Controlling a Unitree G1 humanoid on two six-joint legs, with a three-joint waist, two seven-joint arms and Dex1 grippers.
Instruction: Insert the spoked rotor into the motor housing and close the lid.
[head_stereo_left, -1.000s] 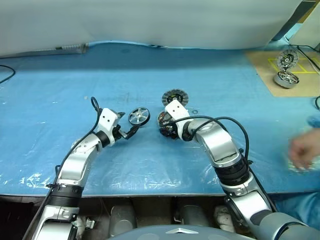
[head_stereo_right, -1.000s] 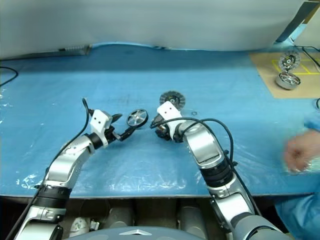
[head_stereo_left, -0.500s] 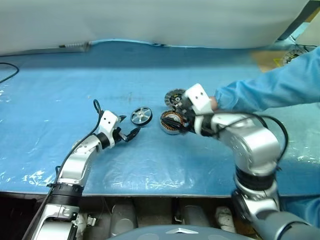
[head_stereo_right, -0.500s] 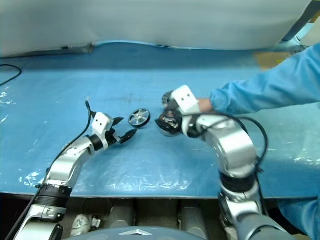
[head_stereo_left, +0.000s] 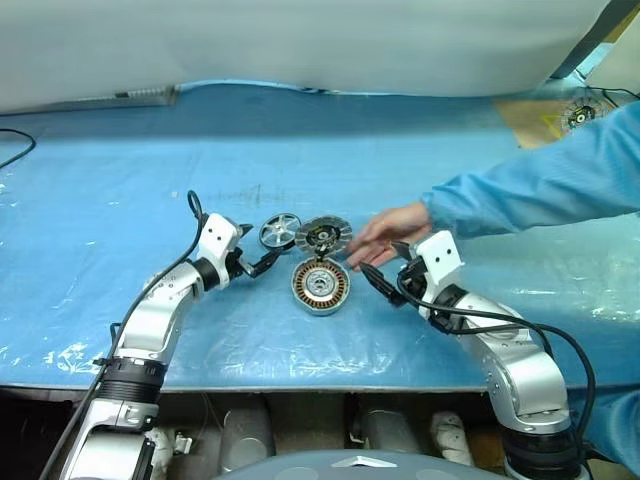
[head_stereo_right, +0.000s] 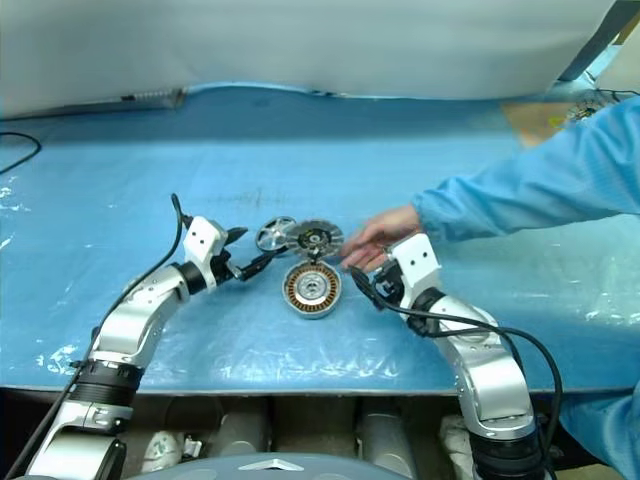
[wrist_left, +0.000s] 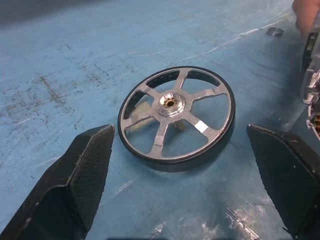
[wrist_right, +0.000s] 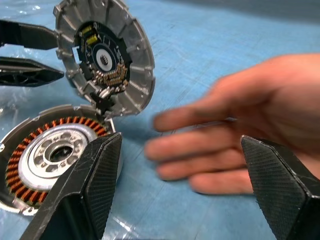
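In the head views the right tool (head_stereo_left: 372, 280), wide and empty, had drawn back right of the motor housing (head_stereo_left: 320, 286), its lid (head_stereo_left: 322, 236) now upright, a person's hand (head_stereo_left: 388, 233) arriving; the left wrist view showed the left tool (wrist_left: 182, 165) wide around the spoked rotor (wrist_left: 176, 117) on the bench (head_stereo_left: 120, 190).

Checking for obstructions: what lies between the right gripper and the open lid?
A person's hand reaches in between the right gripper and the lid, clearest in the right wrist view; the motor housing lies just beside it.

person's hand (wrist_right: 235, 130) blurred, motor housing (wrist_right: 47, 160) cropped
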